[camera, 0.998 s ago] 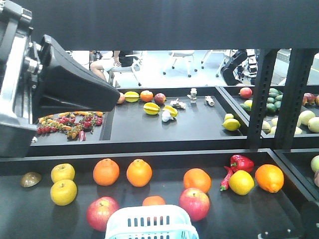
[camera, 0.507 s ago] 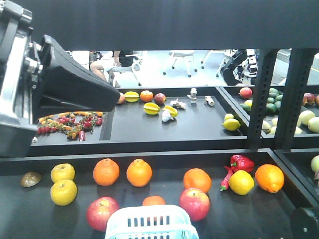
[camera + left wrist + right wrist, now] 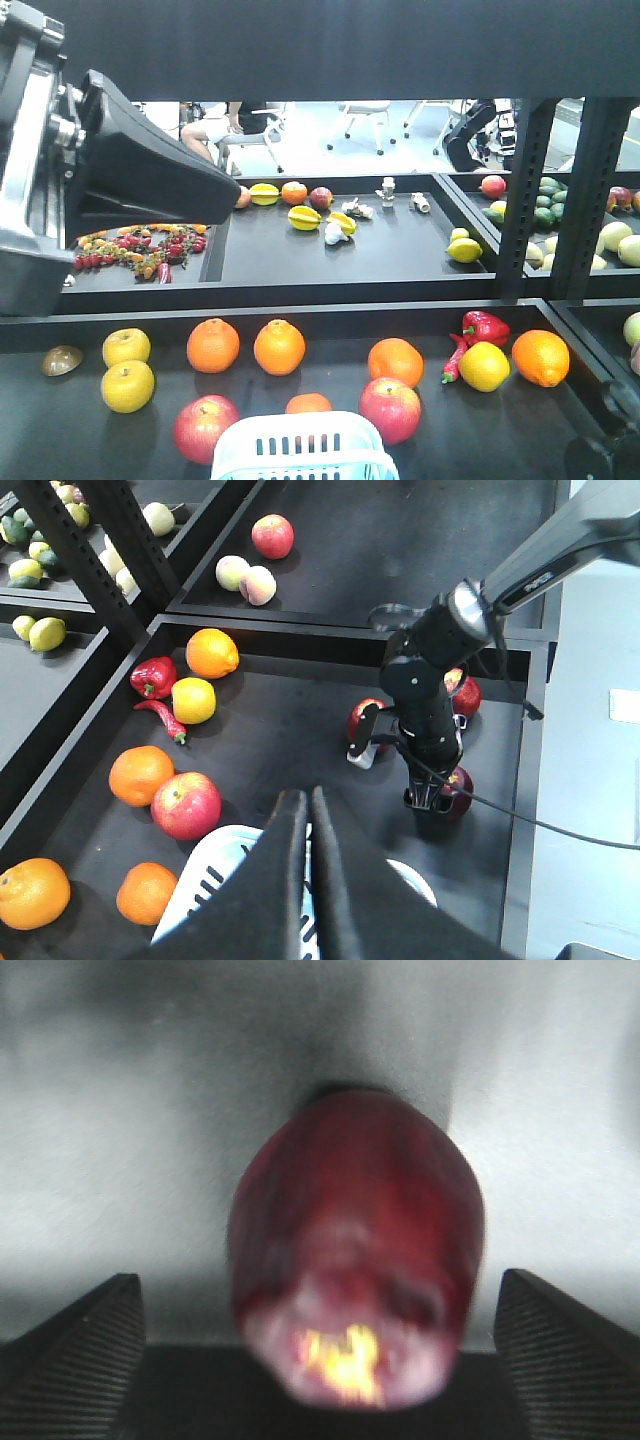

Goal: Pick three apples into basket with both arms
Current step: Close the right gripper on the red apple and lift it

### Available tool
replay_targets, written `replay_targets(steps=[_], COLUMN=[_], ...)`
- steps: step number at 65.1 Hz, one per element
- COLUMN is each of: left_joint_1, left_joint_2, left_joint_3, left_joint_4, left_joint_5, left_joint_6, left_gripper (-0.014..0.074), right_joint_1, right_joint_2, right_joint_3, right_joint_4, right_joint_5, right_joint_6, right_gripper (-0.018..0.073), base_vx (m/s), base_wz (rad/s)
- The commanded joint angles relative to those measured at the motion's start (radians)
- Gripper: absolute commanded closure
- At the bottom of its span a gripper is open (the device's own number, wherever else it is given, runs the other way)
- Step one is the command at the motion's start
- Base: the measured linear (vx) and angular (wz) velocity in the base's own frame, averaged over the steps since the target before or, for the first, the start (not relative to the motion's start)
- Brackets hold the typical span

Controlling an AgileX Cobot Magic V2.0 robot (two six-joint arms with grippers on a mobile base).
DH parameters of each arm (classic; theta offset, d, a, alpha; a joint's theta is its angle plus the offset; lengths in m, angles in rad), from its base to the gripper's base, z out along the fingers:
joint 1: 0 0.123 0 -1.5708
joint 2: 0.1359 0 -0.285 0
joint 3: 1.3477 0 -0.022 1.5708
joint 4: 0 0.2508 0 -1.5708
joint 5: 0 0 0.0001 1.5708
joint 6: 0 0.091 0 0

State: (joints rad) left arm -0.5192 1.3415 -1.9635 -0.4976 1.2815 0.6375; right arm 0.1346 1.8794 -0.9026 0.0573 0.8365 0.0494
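Right wrist view: right end effector (image 3: 318,1280) spread wide, ribbed fingers (image 3: 75,1355) in the lower corners. Dark red apple (image 3: 355,1250) sits centred between them, blurred, with a clear gap on each side, so nothing is gripped.

Left wrist view: left end effector (image 3: 304,798) at bottom centre, tips pressed almost together with only a thin slit, holding nothing. Basket (image 3: 205,890) lies directly under it. Right arm (image 3: 425,700) comes in from the upper right and stands over the dark red apple at centre right. Two more apples (image 3: 465,695) lie just behind the arm, partly hidden. Blush apple (image 3: 186,805) is at lower left, just beside the basket and next to an orange (image 3: 140,773).

Front view: basket rim at bottom centre on the black worktop (image 3: 60,440), with one red apple on either side of it, lower left and lower right. Small orange (image 3: 308,403) is just behind the rim. Farther back is a row of oranges (image 3: 279,347), with yellow apples (image 3: 127,386) at left and a red pepper (image 3: 485,326) at right. Left arm (image 3: 140,180) fills the upper left. Far shelf (image 3: 400,255) holds mixed fruit.
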Motion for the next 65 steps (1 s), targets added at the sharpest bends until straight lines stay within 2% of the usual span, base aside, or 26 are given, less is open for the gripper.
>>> replay_targets(steps=[1, 18, 37, 46, 65], left_joint_1=[-0.005, -0.005, -0.005, -0.005, -0.005], left_joint_2=[-0.02, -0.02, -0.02, -0.02, -0.02], left_joint_3=[-0.024, -0.024, -0.024, -0.024, -0.024], left_joint_4=[-0.037, -0.037, -0.037, -0.037, -0.037], left_joint_5=[-0.034, -0.034, -0.034, -0.034, -0.034], left_joint_6=[-0.01, -0.01, -0.01, -0.01, -0.01], left_gripper=[0.0604, 0.0604, 0.0604, 0.0604, 0.0604], right_joint_1=[0.001, 0.001, 0.001, 0.001, 0.002], right_joint_2=[-0.008, 0.049, 0.055, 0.051, -0.109], right_joint_3=[-0.021, -0.024, -0.024, -0.024, -0.024], right_joint_4=[-0.004, -0.007, -0.007, -0.008, -0.008], right_joint_5=[-0.006, -0.024, -0.06, -0.068, -0.068], right_joint_6=[0.006, 0.042, 0.042, 0.042, 0.034], right_gripper=[-0.0106, -0.0057, 0.0162, 0.0235, 0.0254], base_vx=[0.0, 0.0, 0.0, 0.0, 0.0], base_wz=[0.0, 0.0, 0.0, 0.0, 0.0])
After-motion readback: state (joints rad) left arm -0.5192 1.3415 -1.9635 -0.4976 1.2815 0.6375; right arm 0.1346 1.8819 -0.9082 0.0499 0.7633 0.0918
